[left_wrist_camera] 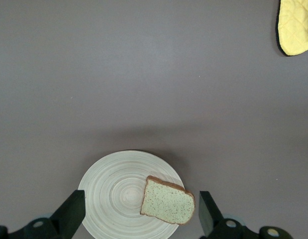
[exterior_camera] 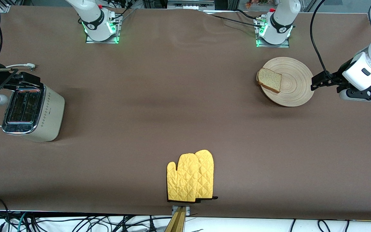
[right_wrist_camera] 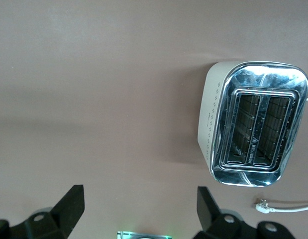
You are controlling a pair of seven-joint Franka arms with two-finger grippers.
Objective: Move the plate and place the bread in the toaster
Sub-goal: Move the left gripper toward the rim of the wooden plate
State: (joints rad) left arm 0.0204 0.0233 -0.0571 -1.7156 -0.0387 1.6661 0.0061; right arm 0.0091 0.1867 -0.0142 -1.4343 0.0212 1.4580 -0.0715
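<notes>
A: Progress?
B: None yet. Bread (exterior_camera: 270, 80) lies on plate (exterior_camera: 293, 82), overhanging its 9 o'clock rim in front view, at left arm's end of table; toaster (exterior_camera: 32, 111) at right arm's end, slots empty.
A: Pincers?
B: Left gripper (left_wrist_camera: 139, 214) spread wide, holds nothing, just off plate's 3 o'clock rim. Right gripper (right_wrist_camera: 139, 211) equally wide, empty, near toaster.
A: View diffs?
B: Only front view shows both. Right wrist view looks into slots.
</notes>
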